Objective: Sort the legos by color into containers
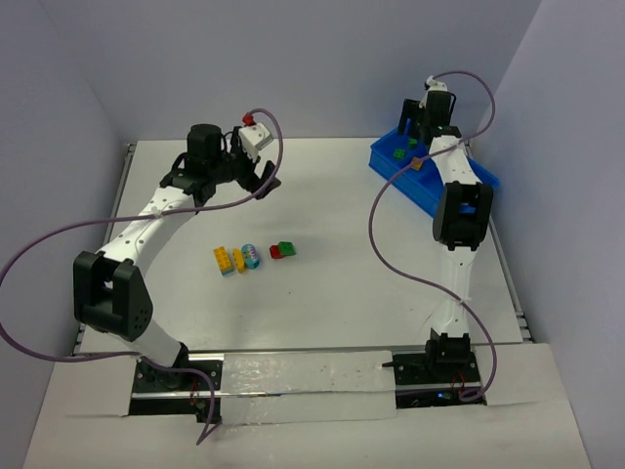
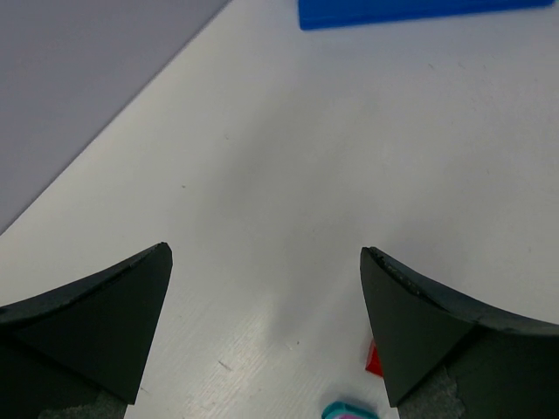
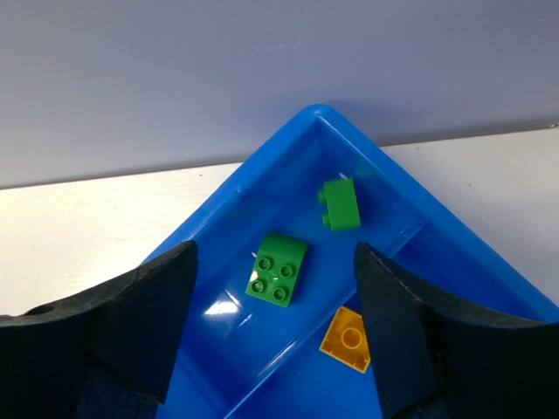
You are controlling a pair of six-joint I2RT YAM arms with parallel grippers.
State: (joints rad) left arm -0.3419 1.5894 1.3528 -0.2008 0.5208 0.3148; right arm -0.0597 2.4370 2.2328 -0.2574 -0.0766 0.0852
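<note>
The blue bin stands at the far right of the table. My right gripper hovers open over its far corner compartment, nothing between the fingers. Below it, two green legos lie in that compartment of the bin. An orange lego lies in the adjoining one. A red-and-green lego, a yellow-and-light-blue one and a yellow one lie mid-table. My left gripper hangs open behind them, empty. A red lego edge peeks past its right finger.
Grey walls close in the table at the back and both sides. The bin's edge shows at the top of the left wrist view. A cable loops over the table from each arm.
</note>
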